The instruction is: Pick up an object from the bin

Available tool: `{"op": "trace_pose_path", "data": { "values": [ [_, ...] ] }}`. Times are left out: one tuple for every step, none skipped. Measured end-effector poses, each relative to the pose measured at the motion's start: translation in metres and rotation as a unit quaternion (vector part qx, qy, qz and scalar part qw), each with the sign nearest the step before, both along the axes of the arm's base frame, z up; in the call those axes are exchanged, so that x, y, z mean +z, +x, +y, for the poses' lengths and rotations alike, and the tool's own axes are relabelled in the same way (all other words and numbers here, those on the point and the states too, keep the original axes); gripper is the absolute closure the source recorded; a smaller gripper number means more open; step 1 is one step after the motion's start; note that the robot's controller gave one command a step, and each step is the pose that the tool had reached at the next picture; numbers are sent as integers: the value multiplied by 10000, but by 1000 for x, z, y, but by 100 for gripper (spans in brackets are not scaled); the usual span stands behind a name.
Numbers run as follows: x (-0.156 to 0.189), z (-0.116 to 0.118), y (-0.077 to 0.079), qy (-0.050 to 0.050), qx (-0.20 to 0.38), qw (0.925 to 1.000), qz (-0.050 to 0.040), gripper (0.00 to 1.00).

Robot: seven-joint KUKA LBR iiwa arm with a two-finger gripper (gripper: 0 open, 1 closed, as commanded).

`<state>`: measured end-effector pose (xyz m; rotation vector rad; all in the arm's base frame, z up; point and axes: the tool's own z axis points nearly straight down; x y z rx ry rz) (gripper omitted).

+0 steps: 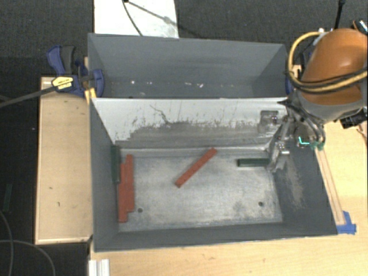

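Far from you, the red bar (125, 188) hugs the bin's (218, 233) wall, likely awkward to grasp. Your gripper (278, 157) sits by the short green bar's (252, 163) freer end; you cannot tell its opening.

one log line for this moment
claw: low, right side of bin | nearest: dark green bar, lying on floor just left | mid-floor: reddish stick

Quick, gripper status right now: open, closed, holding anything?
Gripper: cannot be told whether open or closed. It is low at the right end of the dark green bar; a hold on it cannot be confirmed.
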<state>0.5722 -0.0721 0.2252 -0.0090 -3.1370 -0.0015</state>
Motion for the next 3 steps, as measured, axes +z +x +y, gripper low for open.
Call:
{"op": "trace_pose_path", "data": {
  "values": [
    [-114, -22, 3, -1, -507, 9987, 3, 0],
    [-157, -10, 20, 1, -482, 9988, -13, 0],
    [-154, -11, 21, -6, -469, 9989, -28, 100]
  ]
}}
